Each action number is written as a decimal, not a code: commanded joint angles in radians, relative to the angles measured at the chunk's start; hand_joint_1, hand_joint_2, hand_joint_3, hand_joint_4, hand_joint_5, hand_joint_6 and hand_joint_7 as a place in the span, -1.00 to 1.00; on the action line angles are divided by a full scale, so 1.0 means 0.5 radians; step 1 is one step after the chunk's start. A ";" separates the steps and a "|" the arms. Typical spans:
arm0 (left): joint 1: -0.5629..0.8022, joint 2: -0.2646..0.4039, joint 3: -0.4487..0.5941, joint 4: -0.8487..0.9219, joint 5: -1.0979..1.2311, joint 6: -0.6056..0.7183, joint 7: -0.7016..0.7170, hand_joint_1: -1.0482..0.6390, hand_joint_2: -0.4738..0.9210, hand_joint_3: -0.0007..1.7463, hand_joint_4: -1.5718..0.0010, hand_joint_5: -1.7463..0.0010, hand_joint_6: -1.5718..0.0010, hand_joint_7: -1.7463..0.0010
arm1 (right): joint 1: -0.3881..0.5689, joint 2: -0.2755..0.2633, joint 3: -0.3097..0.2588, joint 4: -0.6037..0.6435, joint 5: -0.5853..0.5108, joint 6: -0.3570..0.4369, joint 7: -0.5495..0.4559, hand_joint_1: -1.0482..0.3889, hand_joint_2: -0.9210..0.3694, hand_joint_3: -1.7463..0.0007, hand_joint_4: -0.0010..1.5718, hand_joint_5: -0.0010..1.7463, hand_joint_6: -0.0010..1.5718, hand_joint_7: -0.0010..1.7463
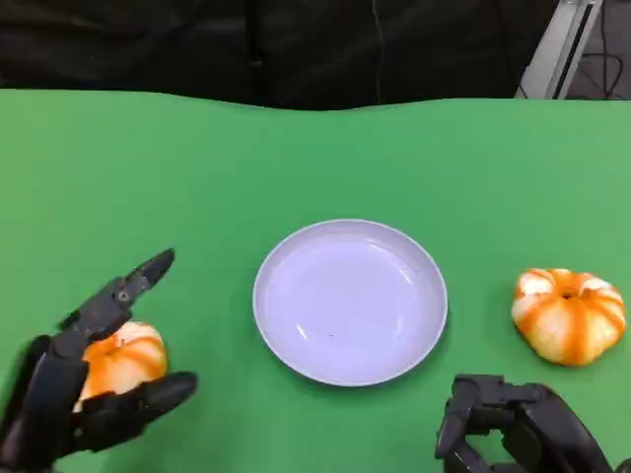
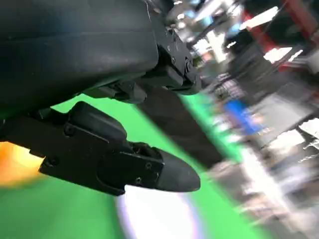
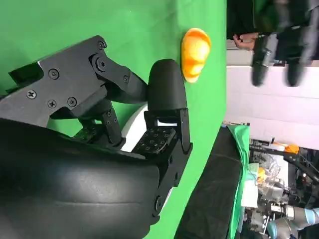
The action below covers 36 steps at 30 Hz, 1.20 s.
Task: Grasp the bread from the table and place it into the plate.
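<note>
Two orange-and-white bread buns lie on the green table. The left bread (image 1: 126, 357) sits below the spread fingers of my left hand (image 1: 84, 379): one finger stretches over it and the thumb lies in front of it. In the blurred left wrist view that bread (image 2: 11, 164) is an orange patch behind the fingers (image 2: 124, 167). The white plate (image 1: 350, 301) stands in the middle with nothing in it. My right hand (image 1: 518, 429) rests at the near right edge with its fingers curled in on nothing.
The other bread (image 1: 569, 313) lies right of the plate, just beyond my right hand. The right wrist view has a bun (image 3: 195, 52) lying free near the table's edge and a sliver of the plate (image 3: 130, 130) behind the fingers. Dark background lies past the far edge.
</note>
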 commanded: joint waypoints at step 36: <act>-0.137 0.477 -0.454 0.207 0.692 0.976 0.344 -0.99 1.00 -0.68 0.27 0.99 0.25 0.99 | 0.029 -0.031 -0.005 -0.048 0.010 0.007 -0.008 0.30 -0.55 -0.09 0.05 0.77 0.05 0.48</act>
